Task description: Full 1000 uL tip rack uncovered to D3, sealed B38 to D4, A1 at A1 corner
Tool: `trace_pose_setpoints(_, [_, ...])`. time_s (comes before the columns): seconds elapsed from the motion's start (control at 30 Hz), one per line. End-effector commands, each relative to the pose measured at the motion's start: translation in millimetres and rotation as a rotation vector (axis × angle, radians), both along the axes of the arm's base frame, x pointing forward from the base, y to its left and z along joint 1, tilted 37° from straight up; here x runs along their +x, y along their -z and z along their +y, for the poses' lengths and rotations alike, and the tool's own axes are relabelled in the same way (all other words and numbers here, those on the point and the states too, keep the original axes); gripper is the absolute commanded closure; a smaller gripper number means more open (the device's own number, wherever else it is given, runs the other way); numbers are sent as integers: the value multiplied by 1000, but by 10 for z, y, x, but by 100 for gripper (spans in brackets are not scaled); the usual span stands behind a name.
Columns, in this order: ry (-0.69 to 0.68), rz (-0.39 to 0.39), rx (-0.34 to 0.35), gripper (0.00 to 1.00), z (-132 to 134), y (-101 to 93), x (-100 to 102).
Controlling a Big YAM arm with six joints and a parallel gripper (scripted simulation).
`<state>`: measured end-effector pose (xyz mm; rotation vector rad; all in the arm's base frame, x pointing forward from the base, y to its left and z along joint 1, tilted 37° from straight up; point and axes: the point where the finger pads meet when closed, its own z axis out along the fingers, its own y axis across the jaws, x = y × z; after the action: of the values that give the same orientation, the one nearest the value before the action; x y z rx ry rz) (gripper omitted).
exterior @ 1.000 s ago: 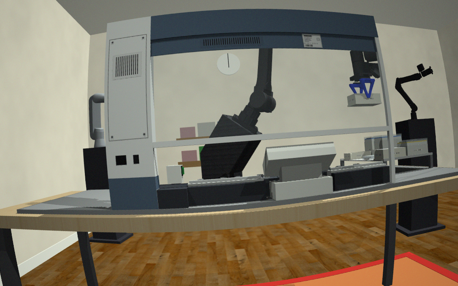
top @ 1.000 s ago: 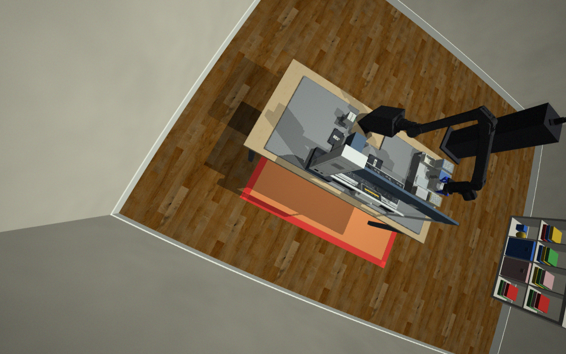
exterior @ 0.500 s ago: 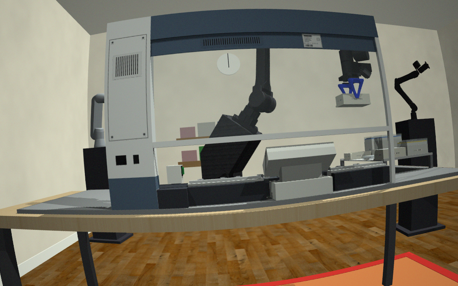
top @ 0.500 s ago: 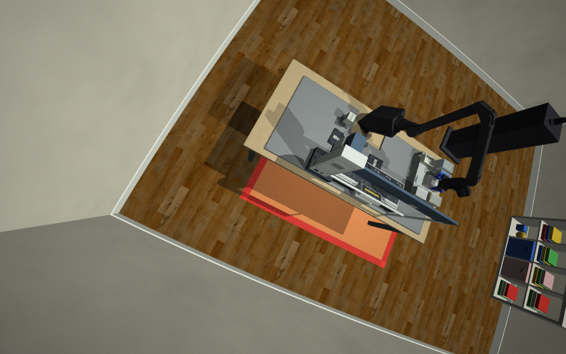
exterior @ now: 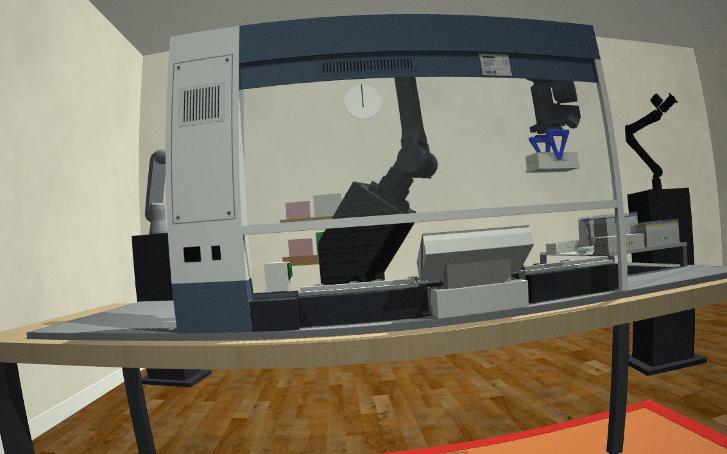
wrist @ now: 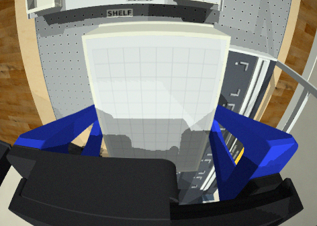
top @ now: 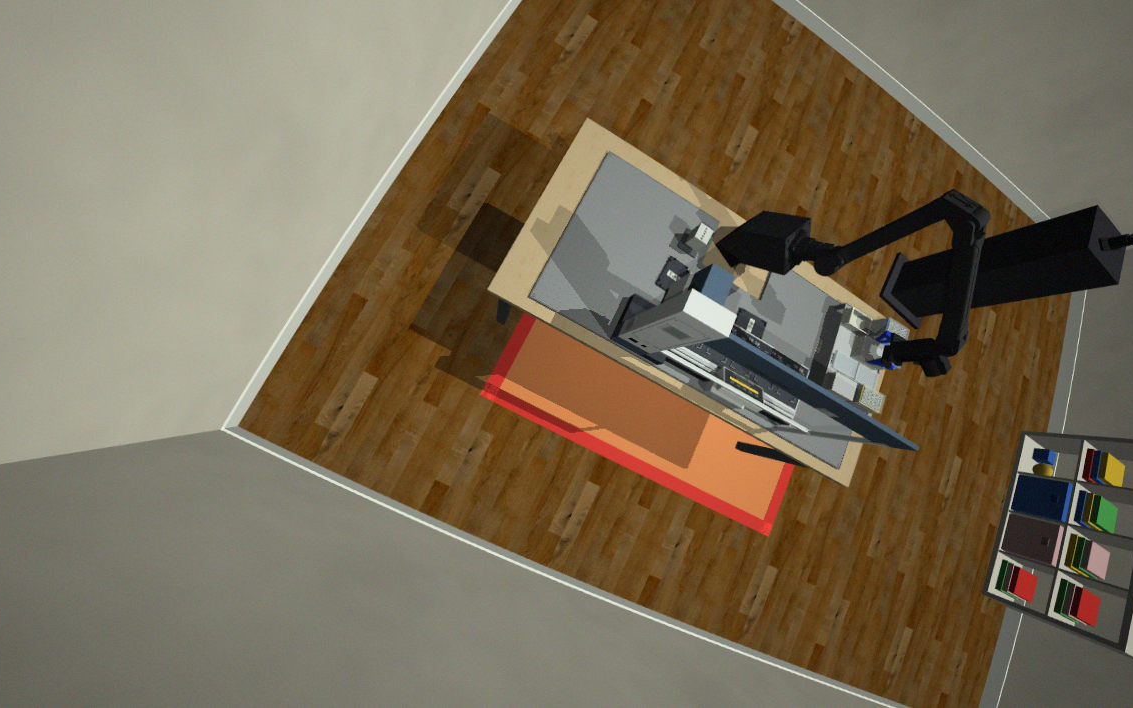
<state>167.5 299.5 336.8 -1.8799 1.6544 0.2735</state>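
Observation:
My gripper (wrist: 156,107) (exterior: 549,147) (top: 885,349) has blue fingers and is shut on a pale deep-well block (wrist: 157,79) (exterior: 551,163), gripping its long sides. The block's top is a smooth sealed sheet with a faint grid. It hangs level, high above the right end of the deck, inside the machine's frame. I cannot read its label. In the wrist view the SHELF (wrist: 120,13) lies beyond the block's far end, and white corner brackets of a deck position (wrist: 242,66) show to its right.
The frame's right post (exterior: 613,167) and crossbar (exterior: 428,215) pass near the gripper. A grey slanted module (exterior: 470,248) sits mid-deck.

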Motion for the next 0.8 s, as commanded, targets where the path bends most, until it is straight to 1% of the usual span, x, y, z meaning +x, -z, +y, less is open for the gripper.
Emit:
trace_pose_setpoints(0.0, [52,1,37,100,41,-176,102])
trace_pose_setpoints(0.07, [51,2,37,100,40,-179,100])
trace_pose_setpoints(0.1, [29,-7,43,100,19,-202,34])
trace_pose_setpoints(0.5, [29,-7,43,100,19,-202,35])
trace_pose_setpoints(0.53, [29,0,42,100,-9,-107,-71])
trace_pose_setpoints(0.67, [28,3,41,100,-6,-47,-263])
trace_pose_setpoints(0.73, [28,3,41,100,-6,-47,-263])
trace_pose_setpoints(0.77, [28,3,43,100,-1,-36,-307])
